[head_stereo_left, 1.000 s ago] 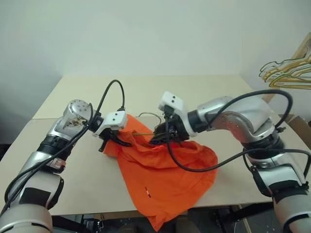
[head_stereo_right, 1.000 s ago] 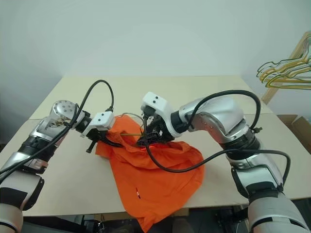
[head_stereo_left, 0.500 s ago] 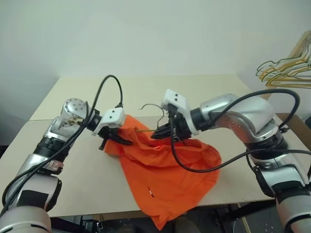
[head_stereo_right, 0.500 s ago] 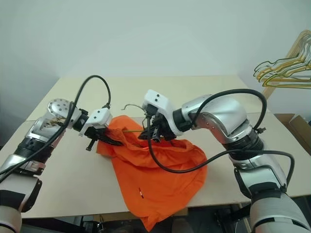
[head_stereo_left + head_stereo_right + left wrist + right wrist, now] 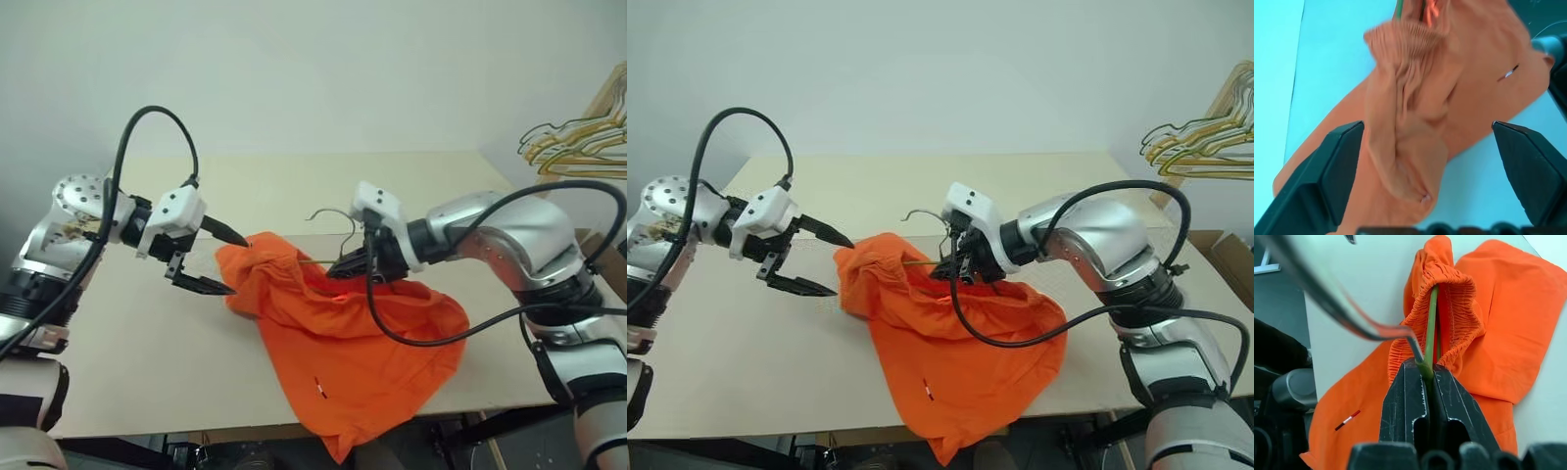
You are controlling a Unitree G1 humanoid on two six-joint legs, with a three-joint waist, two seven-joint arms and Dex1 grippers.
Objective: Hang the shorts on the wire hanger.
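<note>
The right hand (image 5: 942,271) is pinching the wire hanger (image 5: 1430,328) inside the shorts (image 5: 950,343) while the spread left hand (image 5: 818,262) is needing a fresh waistband hold.

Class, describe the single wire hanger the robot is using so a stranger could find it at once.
Start at the beige table and its heap of bright orange fabric shorts. The thin olive-green wire hanger runs into their gathered waistband, pinched by the right gripper. Unlike the yellow and green hanger bunch beside the table, it is alone.
</note>
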